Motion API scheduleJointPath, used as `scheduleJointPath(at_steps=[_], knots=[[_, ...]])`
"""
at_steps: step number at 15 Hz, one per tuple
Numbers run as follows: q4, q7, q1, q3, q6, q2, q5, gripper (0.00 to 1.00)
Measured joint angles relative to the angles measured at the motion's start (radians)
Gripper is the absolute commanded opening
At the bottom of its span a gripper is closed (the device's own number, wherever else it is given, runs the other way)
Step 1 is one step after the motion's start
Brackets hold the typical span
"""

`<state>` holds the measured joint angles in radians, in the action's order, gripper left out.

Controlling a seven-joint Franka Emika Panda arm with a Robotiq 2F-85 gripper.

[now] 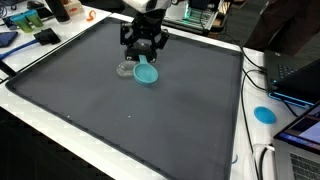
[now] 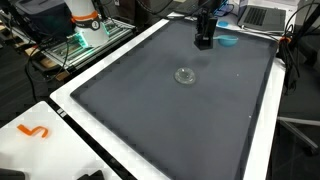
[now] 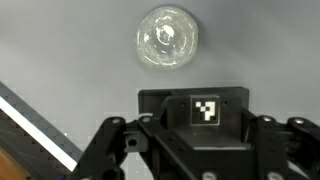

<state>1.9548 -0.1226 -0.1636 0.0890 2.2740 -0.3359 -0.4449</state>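
Just hovering — blue dish already held

Plainly the tool (image 1: pixel 143 52) hangs over the dark mat (image 1: pixel 120 120) that covers the white tabletop (image 1: pixel 60 125), its fingers closed on the handle of the blue dish. The clear dish (image 1: pixel 124 70) lies flat on the mat and serves as the landmark. The blue dish (image 1: pixel 147 73) hangs from the fingers, lifted above the mat and apart from the clear one. A second blue disc (image 1: pixel 264 113) lies well apart from the clear dish, off the mat.

The step in hand reads as a hover with the blue dish in the grip. A grasp on the clear dish would call for lining the fingers across a thin rim and coming down gently — it sits low and could slide.

In the wrist view the clear dish (image 3: pixel 168 40) shows ahead of the tool's body, which bears a marker tag (image 3: pixel 205 108). The fingertips and the blue dish fall outside that frame. The blue dish does not touch the clear dish, and in an exterior view the clear dish (image 2: pixel 185 75) seems farther from the tool, so the true offset is unclear.
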Motion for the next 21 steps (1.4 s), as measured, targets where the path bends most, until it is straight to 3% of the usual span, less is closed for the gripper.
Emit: scheduleJointPath(at_steps=[7, 21], knots=[[-0.073, -0.012, 0.01, -0.002, -0.054, -0.034, 0.028, 0.31], [-0.336, -0.196, 0.118, -0.002, -0.208, -0.154, 0.318, 0.31]])
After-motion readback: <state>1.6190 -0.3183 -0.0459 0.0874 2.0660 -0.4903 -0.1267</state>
